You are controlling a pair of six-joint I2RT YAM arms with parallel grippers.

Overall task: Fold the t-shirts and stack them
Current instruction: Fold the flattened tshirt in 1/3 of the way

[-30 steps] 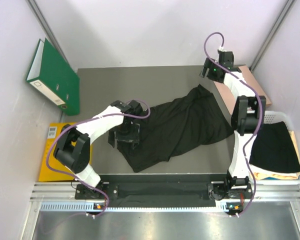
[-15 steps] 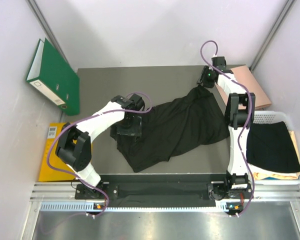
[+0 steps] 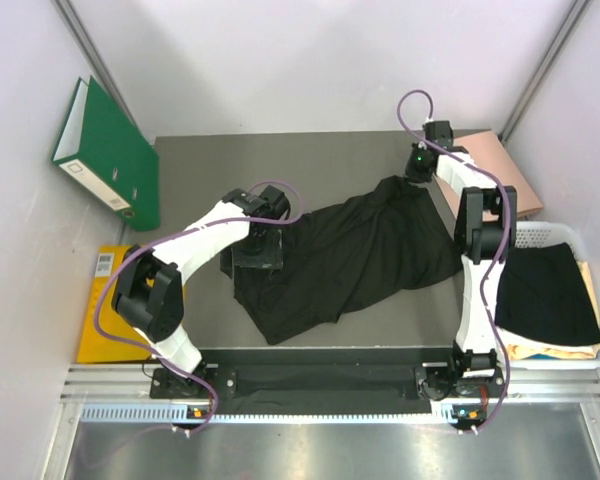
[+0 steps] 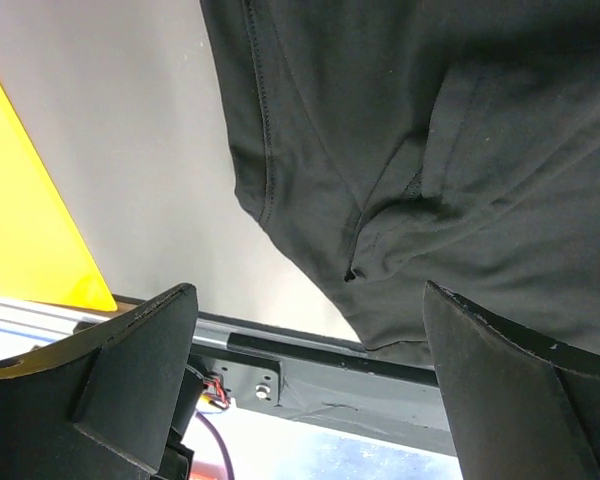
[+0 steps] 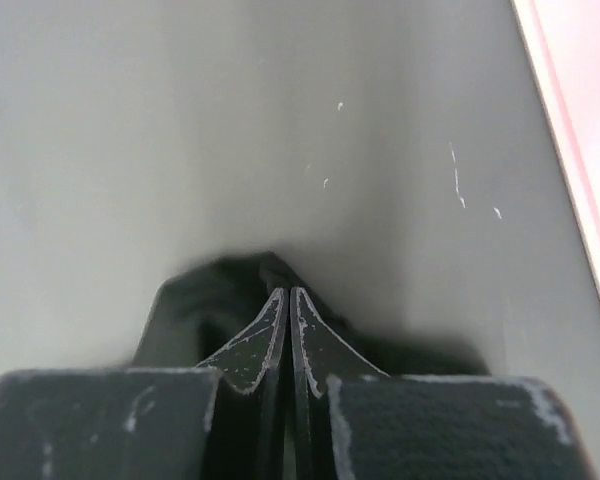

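A black t-shirt [image 3: 360, 250] lies crumpled and spread across the dark grey tabletop [image 3: 280, 165]. My right gripper [image 3: 412, 175] is down at the shirt's far right corner. Its jaws are shut, with black fabric [image 5: 195, 290] bunched round the right gripper's tips [image 5: 287, 292]. Over the shirt's left part, my left gripper [image 3: 254, 252] hangs wide open with nothing between its fingers [image 4: 140, 350]. Below it lie a hem and a fold of the black shirt [image 4: 430, 150]. A folded black t-shirt [image 3: 545, 295] rests on a pale cream-yellow one [image 3: 540, 352] in the basket at right.
The white basket [image 3: 570, 232] stands at the right edge. A salmon-pink folder [image 3: 500, 165] lies at the far right corner. A green binder [image 3: 110, 150] leans on the left wall, above a flat yellow item [image 3: 105, 300]. The black base rail [image 3: 320, 380] runs along the near edge.
My right gripper came down onto the shirt's far right corner and shut on the fabric. The left gripper drifted slightly farther over the shirt, staying open.
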